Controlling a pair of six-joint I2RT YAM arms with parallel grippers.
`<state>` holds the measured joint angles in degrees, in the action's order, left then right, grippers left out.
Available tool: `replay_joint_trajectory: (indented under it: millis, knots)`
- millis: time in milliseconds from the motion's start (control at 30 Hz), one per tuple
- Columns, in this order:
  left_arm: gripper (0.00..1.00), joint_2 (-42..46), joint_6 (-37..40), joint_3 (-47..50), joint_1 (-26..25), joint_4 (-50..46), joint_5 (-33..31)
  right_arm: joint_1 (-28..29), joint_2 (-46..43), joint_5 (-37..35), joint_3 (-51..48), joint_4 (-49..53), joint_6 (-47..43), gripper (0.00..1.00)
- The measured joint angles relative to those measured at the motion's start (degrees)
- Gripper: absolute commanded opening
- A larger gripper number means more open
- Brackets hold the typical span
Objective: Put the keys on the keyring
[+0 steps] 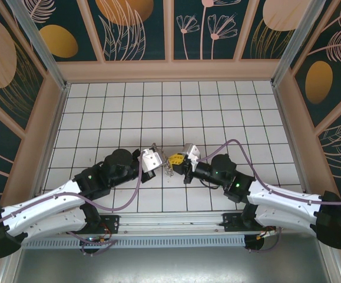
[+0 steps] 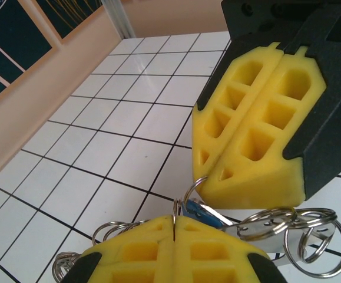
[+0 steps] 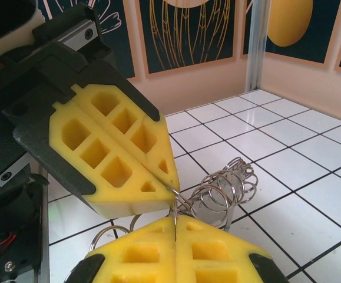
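Observation:
Both grippers meet tip to tip at the table's middle, left gripper (image 1: 163,165) and right gripper (image 1: 174,160). In the left wrist view my left gripper (image 2: 176,219) is shut on a thin silver ring of the keyring (image 2: 176,207). The key (image 2: 201,213), blue-headed with a silver blade, lies just beyond its pads. The right gripper (image 2: 208,171) is shut above it, a ring loop curling from its tip. In the right wrist view my right gripper (image 3: 175,219) is shut on a thin ring (image 3: 174,210), the left gripper (image 3: 169,188) touching close above.
A bunch of several linked silver rings (image 3: 229,187) hangs in the air from the grippers, above the white tiled floor (image 1: 217,106); more rings (image 2: 303,239) hang beside the key. Peach walls (image 1: 170,71) enclose the floor on three sides.

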<state>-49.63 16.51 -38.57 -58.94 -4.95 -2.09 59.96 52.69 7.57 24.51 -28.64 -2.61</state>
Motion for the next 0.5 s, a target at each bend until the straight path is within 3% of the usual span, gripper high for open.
replay_joint_trajectory:
  millis: [500]
  knots:
    - [0.00,-0.2,0.5,0.0,0.0,0.0,-1.6,0.0,2.4,0.0,1.5,-0.2,0.2,0.00]
